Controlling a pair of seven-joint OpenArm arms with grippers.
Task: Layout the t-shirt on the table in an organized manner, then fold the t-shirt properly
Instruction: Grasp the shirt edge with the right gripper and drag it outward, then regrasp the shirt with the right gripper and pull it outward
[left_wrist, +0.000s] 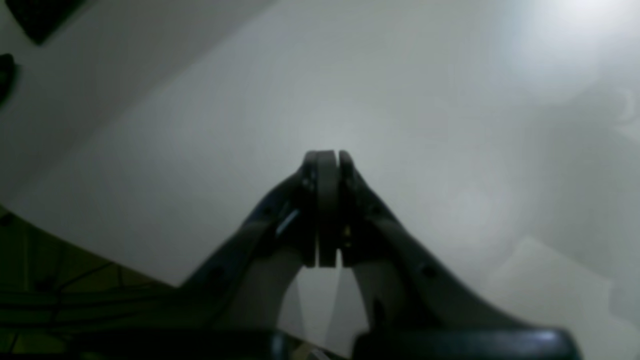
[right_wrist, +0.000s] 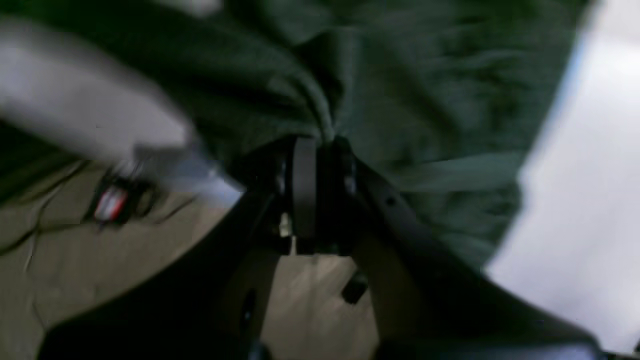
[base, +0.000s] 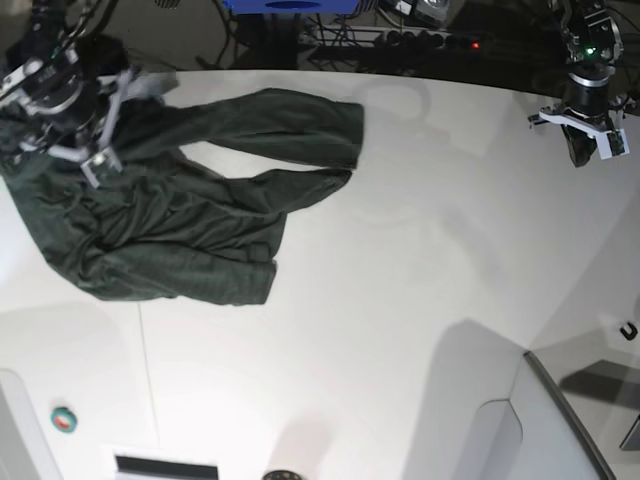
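Note:
The dark green t-shirt (base: 190, 230) lies crumpled across the far left of the white table (base: 400, 280), one sleeve stretched toward the middle. My right gripper (base: 95, 158) stands at the shirt's far left edge. In the right wrist view the right gripper (right_wrist: 322, 142) is shut on a pinched fold of the t-shirt (right_wrist: 425, 100), by the table's edge, with floor below. My left gripper (base: 583, 150) hovers at the far right, away from the cloth. In the left wrist view the left gripper (left_wrist: 329, 155) is shut with nothing in it, above the bare table (left_wrist: 400, 100).
A raised grey-white panel with a dark edge (base: 560, 420) sits at the near right. A small green ring (base: 63, 419) lies near the front left, and a small dark hook (base: 628, 330) at the right edge. Cables and a power strip (base: 420, 40) run behind the table.

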